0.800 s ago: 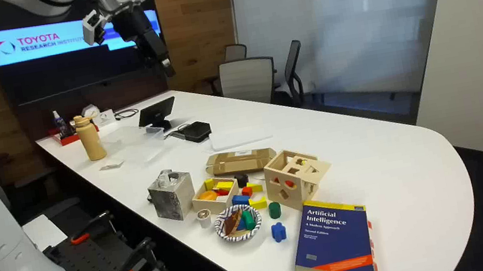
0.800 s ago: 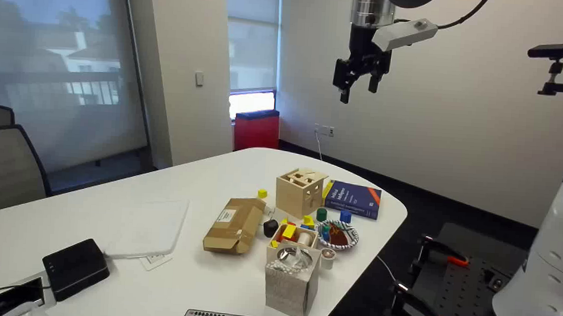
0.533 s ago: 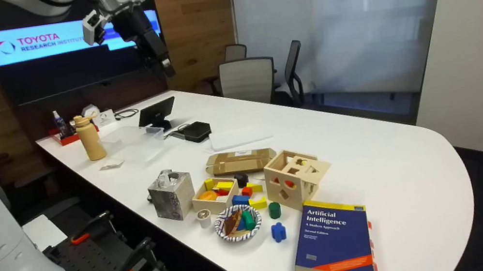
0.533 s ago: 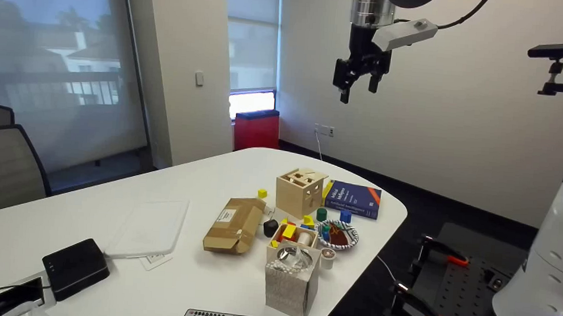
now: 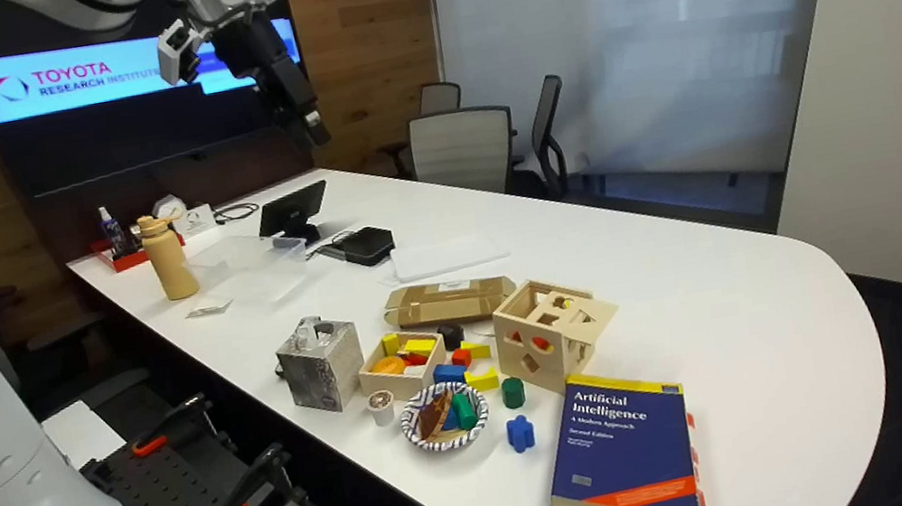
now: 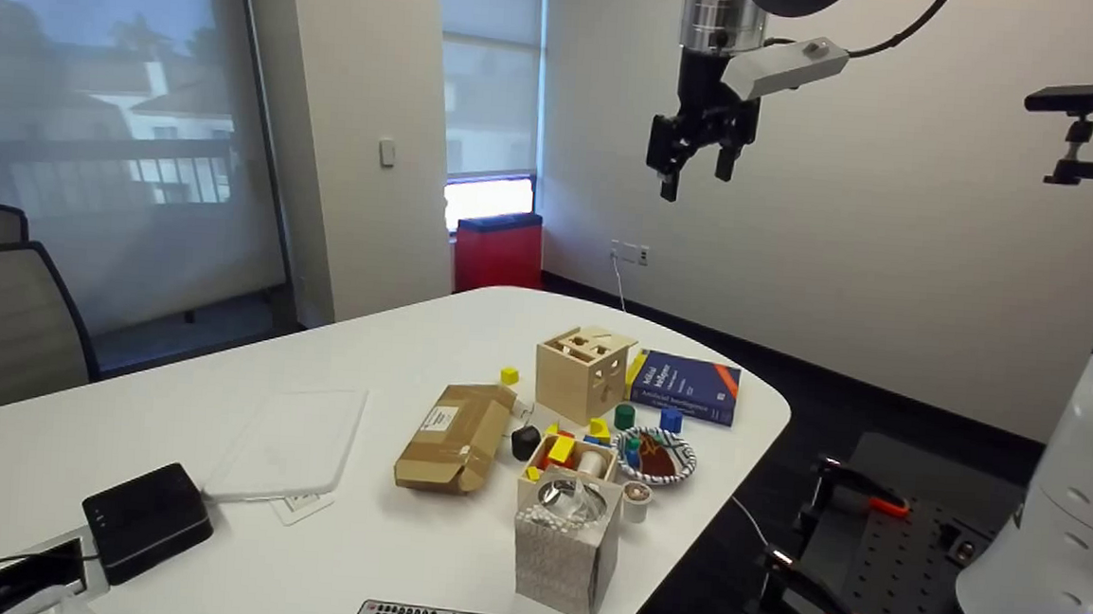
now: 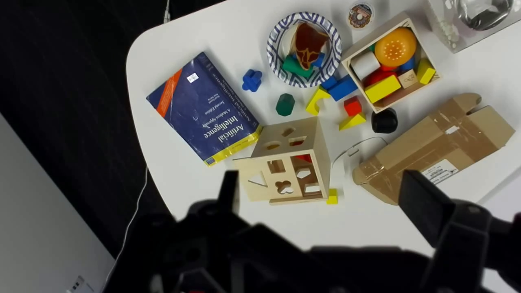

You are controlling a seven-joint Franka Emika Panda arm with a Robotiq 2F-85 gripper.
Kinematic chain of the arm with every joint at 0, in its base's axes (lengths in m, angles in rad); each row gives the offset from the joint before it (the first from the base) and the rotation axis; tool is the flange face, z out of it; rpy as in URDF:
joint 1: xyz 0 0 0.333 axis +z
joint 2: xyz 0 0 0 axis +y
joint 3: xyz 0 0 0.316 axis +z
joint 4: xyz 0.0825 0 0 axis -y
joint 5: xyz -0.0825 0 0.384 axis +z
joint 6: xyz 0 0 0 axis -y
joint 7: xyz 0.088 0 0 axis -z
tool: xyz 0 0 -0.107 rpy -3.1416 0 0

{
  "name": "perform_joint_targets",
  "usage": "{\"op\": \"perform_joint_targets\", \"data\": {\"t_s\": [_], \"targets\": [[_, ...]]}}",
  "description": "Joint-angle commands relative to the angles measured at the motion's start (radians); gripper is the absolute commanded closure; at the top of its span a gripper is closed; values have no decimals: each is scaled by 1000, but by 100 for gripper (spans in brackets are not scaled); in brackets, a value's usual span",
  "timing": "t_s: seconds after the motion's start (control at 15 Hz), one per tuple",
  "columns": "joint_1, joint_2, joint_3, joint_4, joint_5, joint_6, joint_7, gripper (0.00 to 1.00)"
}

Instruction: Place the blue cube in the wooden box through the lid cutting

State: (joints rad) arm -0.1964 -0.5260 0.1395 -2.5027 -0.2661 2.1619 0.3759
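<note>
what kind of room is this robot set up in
Probably an office meeting room: a long white table, office chairs beside it, and a large screen showing the words Toyota Research Institute.

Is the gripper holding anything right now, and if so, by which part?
Nothing is held: the gripper is open, jaws apart with nothing between them.

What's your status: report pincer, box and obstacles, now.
Pincer open, empty, high above table. Wooden box upright, lid partly open. Blue lobed block outside it, between bowl and book, which might crowd a grasp.
</note>
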Motion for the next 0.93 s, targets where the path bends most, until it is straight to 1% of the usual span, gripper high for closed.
{"op": "perform_joint_targets", "data": {"t_s": [0.0, 0.2, 0.53, 0.67, 0.87], "targets": [[-2, 70, -31, 53, -39, 49, 6, 0], [-20, 145, -60, 105, -63, 103, 6, 0], [-42, 343, -132, 229, -120, 190, -2, 0], [-33, 431, -166, 281, -120, 202, -14, 0], [-17, 536, -209, 328, -109, 219, -31, 0]]}}
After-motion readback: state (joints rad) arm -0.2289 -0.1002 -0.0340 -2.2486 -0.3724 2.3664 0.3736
